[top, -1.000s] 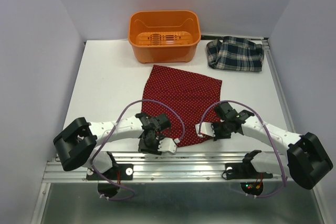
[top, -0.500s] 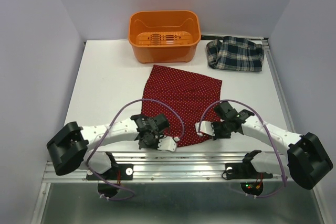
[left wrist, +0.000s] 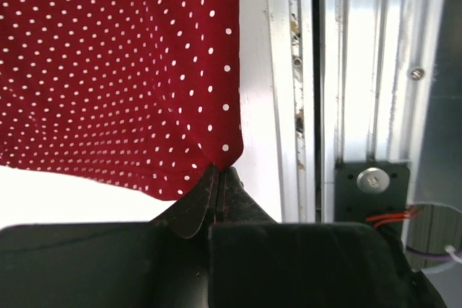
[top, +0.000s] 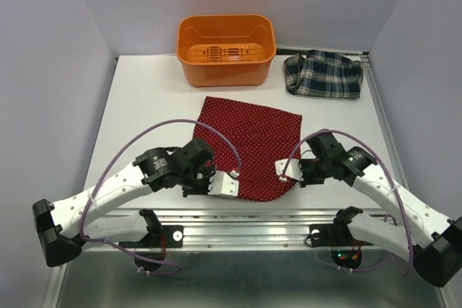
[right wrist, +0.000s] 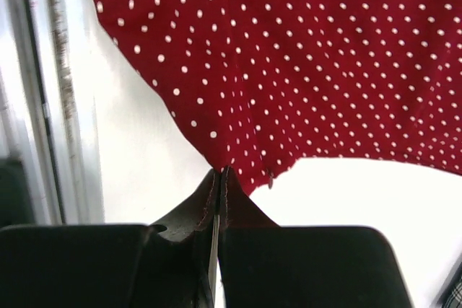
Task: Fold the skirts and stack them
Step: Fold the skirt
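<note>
The dark red dotted skirt (top: 253, 143) lies on the white table in front of the bin. My left gripper (top: 232, 179) is shut on its near left corner, which shows pinched at the fingertips in the left wrist view (left wrist: 220, 155). My right gripper (top: 283, 171) is shut on its near right corner, pinched in the right wrist view (right wrist: 229, 164). Both corners are lifted a little, so the near edge is raised off the table. The plaid skirt (top: 323, 74) lies crumpled at the back right, apart from both grippers.
The orange plastic bin (top: 226, 48) stands at the back centre, just behind the red skirt. The metal rail (top: 238, 221) runs along the table's near edge under both arms. Grey walls close in the left, right and back.
Both grippers have risen with the red skirt's corners. The near hem is lifted, so the skirt looks shorter. The left arm has stretched out.
</note>
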### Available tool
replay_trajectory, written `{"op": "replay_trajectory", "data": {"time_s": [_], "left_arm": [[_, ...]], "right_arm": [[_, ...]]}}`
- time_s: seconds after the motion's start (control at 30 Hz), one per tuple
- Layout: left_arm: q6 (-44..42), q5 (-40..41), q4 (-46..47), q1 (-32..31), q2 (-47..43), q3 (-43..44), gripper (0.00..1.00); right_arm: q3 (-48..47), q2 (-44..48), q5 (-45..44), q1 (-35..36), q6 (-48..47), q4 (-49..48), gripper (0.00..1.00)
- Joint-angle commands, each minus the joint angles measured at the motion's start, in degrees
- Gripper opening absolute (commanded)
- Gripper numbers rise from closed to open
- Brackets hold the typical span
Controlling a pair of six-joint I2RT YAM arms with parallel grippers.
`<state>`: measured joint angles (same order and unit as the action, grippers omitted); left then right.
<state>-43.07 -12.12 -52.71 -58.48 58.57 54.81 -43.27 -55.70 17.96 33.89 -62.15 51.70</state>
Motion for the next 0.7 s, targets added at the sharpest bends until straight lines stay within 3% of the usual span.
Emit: {"op": "replay_trajectory", "data": {"time_s": [0.0, 0.3, 0.5, 0.67], "left_arm": [[0.4, -4.8, -8.8, 1.1, -3.8, 5.0, 0.00], [1.2, -0.1, -11.6, 4.5, -9.3, 9.3, 0.00], [-3.1, 8.2, -1.1, 11.5, -7.7, 5.5, 0.00], [-8.5, 5.7, 6.5, 22.4, -2.6, 6.7, 0.00]], "right_arm": [[-3.7, 3.8, 1.9, 0.5, -1.3, 9.5, 0.01], [-10.0, 11.8, -0.1, 0.5, 2.8, 17.4, 0.01], [-9.3, 4.8, -2.7, 0.5, 2.6, 11.4, 0.01], [-11.5, -2.8, -2.2, -1.0, 0.0, 9.2, 0.01]]}}
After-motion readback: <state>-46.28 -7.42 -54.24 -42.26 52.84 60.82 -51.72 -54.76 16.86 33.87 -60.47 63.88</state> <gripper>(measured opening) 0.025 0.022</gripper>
